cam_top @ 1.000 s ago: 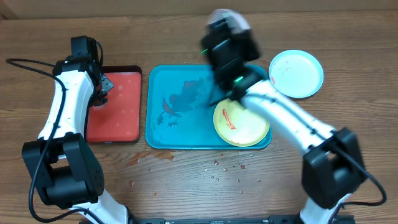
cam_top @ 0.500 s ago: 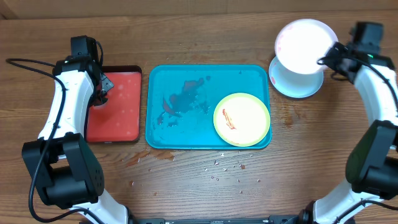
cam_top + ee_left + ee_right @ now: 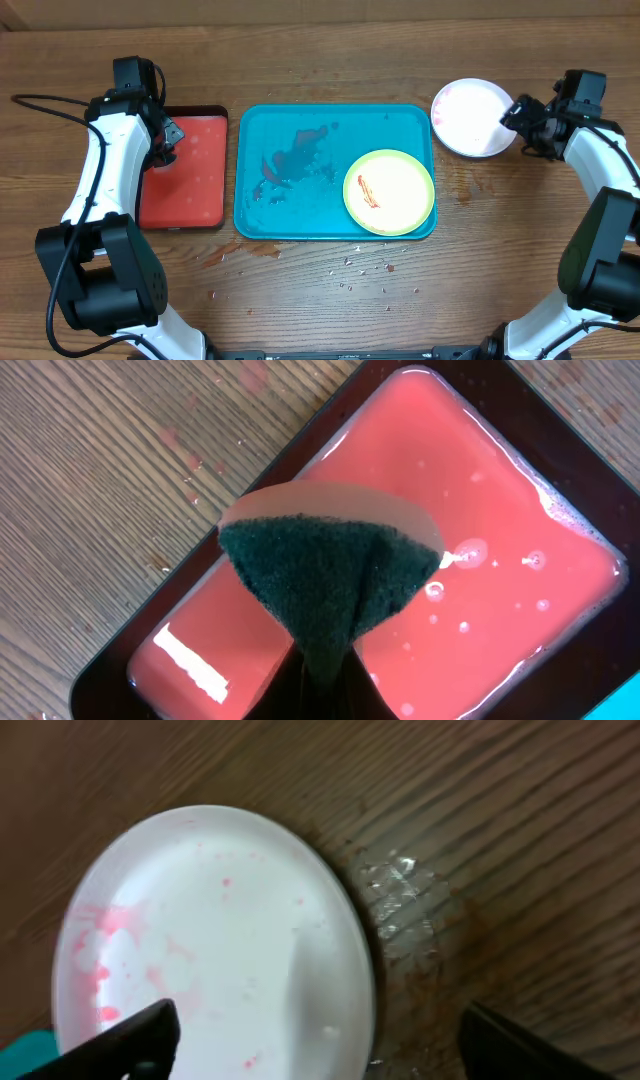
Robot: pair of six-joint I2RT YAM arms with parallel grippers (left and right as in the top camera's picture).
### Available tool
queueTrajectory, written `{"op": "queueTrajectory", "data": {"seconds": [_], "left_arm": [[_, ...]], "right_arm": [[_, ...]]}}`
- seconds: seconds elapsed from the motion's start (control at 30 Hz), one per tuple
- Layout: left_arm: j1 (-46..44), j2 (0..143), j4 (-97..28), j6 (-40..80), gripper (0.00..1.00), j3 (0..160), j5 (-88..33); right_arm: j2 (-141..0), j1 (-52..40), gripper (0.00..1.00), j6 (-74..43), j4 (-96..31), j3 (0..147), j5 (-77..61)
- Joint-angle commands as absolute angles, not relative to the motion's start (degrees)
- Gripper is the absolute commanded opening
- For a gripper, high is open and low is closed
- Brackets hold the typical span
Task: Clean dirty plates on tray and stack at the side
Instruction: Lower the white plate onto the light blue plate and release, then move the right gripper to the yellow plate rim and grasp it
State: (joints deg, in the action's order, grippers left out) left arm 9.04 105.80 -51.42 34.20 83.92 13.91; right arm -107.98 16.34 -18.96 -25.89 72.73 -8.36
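Progress partial: white plate (image 3: 473,117) lay aside, right claw (image 3: 525,122) open beside it. Smeared yellow plate (image 3: 388,192) waited on the tray (image 3: 300,222); left claw (image 3: 166,135) gripped a sponge (image 3: 325,575).

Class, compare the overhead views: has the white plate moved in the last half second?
Yes. The white plate has shifted toward the tray's far right corner and now lies beside it.

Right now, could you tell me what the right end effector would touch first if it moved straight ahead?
Probably the white plate, lying just ahead of the open right end effector, though depth is unclear.
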Motion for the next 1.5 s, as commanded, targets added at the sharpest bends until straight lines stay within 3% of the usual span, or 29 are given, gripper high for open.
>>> {"op": "queueTrajectory", "data": {"seconds": [0.0, 0.13, 0.37, 0.47, 0.67, 0.93, 1.47], "left_arm": [[9.08, 106.37, -51.18, 34.74, 0.04, 83.59, 13.47], [9.06, 106.37, -50.98, 34.76, 0.04, 83.59, 13.45], [9.04, 106.39, -51.13, 34.74, 0.04, 83.59, 13.45], [9.04, 106.39, -51.07, 34.76, 0.04, 83.59, 13.45], [9.02, 106.39, -51.11, 34.74, 0.04, 83.59, 13.45], [9.02, 106.39, -50.92, 34.74, 0.04, 83.59, 13.45], [9.02, 106.39, -50.72, 34.74, 0.04, 83.59, 13.45]], "right_arm": [[-106.74, 15.31, 0.86, -14.66, -24.6, 72.64, -21.85], [-106.74, 11.11, 0.75, -1.26, -25.28, 72.64, -35.27], [-106.74, -0.58, 0.74, 18.26, -33.28, 72.64, -19.77], [-106.74, -5.41, 0.71, 18.44, -33.56, 72.64, -9.19], [-106.74, -7.81, 0.58, 18.46, -35.07, 72.64, -7.53], [-106.74, -8.32, 0.58, 18.48, -41.56, 72.53, -10.35], [-106.76, -9.41, 0.56, 18.48, -42.72, 72.31, -10.55]]}}
